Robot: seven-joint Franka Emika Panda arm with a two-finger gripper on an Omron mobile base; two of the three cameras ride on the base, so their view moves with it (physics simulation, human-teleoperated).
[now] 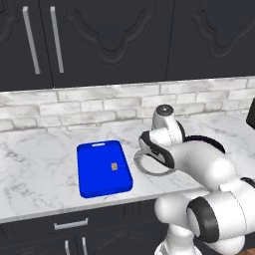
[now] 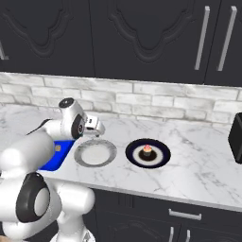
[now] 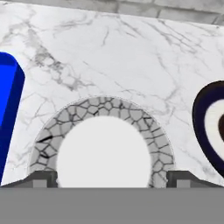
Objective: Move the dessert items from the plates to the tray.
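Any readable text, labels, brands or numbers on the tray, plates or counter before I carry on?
None readable in any view.
The blue tray is plain, with a brown cookie on it.
The grey-rimmed plate bears only a crackle pattern.
The dark-rimmed plate, holding the cupcake, is unmarked.

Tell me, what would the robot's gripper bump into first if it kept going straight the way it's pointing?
Most likely the grey-rimmed plate. The gripper points down at the plate's bare white middle, with its fingertips spread wide to either side. How far above the plate it hangs is hard to judge.
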